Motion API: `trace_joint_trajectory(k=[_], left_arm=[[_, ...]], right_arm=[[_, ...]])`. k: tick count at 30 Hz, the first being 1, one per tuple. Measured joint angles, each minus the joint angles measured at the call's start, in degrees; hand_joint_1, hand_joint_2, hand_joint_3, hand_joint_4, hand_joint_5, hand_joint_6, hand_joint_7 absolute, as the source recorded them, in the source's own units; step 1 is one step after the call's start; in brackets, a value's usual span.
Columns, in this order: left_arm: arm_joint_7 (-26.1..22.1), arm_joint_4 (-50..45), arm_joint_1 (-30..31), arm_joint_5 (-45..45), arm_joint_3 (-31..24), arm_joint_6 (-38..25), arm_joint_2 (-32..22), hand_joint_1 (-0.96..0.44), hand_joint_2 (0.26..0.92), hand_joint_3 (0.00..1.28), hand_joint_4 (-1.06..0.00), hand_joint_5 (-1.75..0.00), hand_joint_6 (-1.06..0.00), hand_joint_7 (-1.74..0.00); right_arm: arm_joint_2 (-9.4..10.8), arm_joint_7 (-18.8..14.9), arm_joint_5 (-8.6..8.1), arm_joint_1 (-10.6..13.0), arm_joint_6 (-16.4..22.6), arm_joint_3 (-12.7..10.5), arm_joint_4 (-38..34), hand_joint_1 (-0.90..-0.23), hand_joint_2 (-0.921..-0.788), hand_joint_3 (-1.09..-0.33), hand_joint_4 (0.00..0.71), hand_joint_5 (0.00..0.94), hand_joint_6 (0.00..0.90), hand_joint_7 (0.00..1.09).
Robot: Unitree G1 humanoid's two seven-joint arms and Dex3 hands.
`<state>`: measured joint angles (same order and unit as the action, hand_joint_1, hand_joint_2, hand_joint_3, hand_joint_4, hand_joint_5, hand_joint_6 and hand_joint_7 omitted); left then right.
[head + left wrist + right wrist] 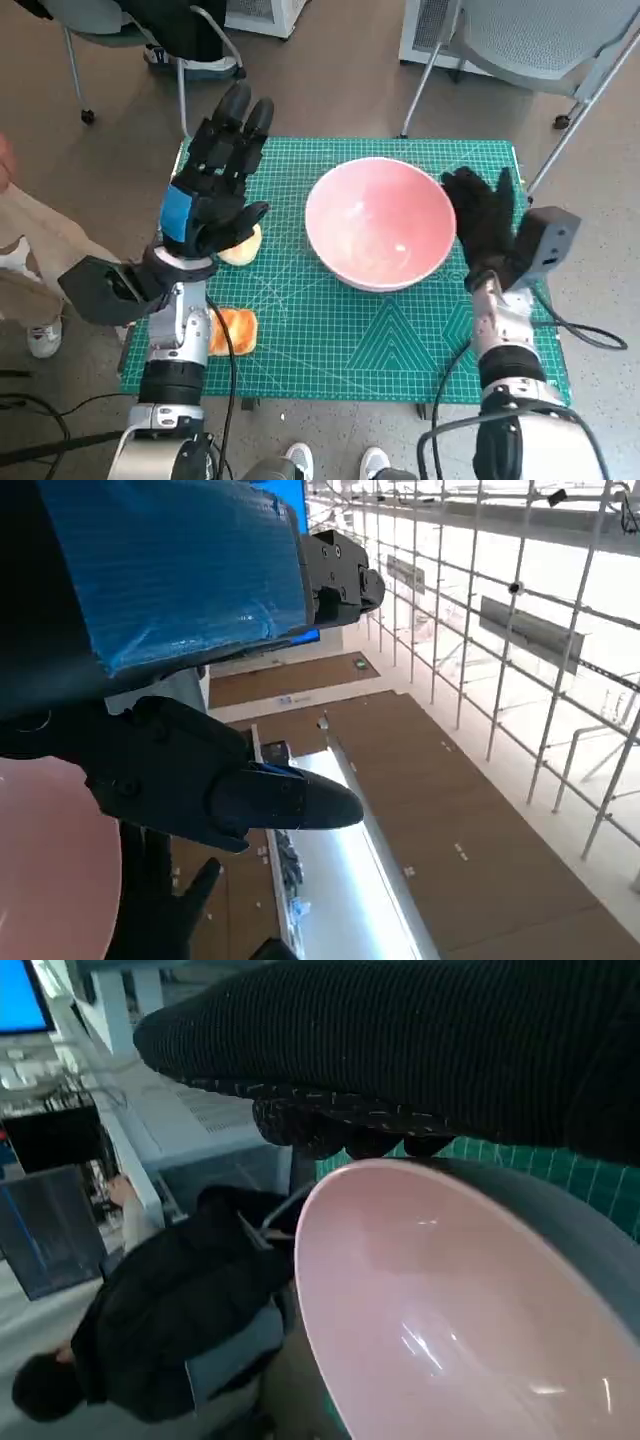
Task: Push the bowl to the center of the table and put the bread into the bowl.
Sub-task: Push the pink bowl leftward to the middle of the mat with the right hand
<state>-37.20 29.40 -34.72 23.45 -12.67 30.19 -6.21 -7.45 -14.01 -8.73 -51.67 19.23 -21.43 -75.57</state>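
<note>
Brown floor and chair legs ring a small desk covered by a green mat. On it a pink bowl sits close to the middle, a little toward the right edge. The right hand in its black glove rests against the bowl's right side, likely so it can push the bowl along; whether its fingers are spread or curled I cannot tell. The left hand is lifted over the left part of the desk with its fingers spread and nothing in it, maybe getting ready for the bread. One piece of bread lies just under that hand, and a second, browner piece lies near the front left corner. No bread is in the bowl yet. Only the right wrist view shows the bowl's shiny inside up close, and a person sitting behind. The left wrist view shows mostly the blue tape, one black finger and the room.
</note>
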Motion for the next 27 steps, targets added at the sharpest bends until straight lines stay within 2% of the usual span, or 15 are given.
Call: trace_joint_trajectory(k=[8,13,22,27], left_arm=[[0.56,-1.39,0.57,0.01,0.25,-0.27,0.0,-0.57,0.921,0.22,-0.09,-0.01,-0.16,-0.13],[0.69,-1.45,0.87,0.01,0.23,-0.29,0.0,-0.57,0.921,0.23,-0.09,-0.01,-0.16,-0.13],[1.63,-1.61,1.15,-0.02,0.36,-0.29,0.04,-0.57,0.921,0.23,-0.09,-0.01,-0.16,-0.13],[1.66,-1.62,1.16,-0.02,0.48,-0.3,0.06,-0.57,0.921,0.23,-0.1,-0.01,-0.16,-0.14]], right_arm=[[1.16,-0.66,0.08,-0.15,0.0,0.56,0.0,-0.71,-0.921,-0.702,0.21,0.0,0.269,0.12],[1.17,-0.93,0.1,-0.18,0.0,0.98,0.0,-0.711,-0.921,-0.698,0.216,0.003,0.268,0.12],[1.17,-1.06,0.09,-0.2,0.0,1.43,0.0,-0.673,-0.921,-0.713,0.218,0.003,0.272,0.12],[1.14,-1.11,0.1,-0.22,0.0,1.49,0.0,-0.685,-0.921,-0.71,0.219,0.003,0.275,0.12]])
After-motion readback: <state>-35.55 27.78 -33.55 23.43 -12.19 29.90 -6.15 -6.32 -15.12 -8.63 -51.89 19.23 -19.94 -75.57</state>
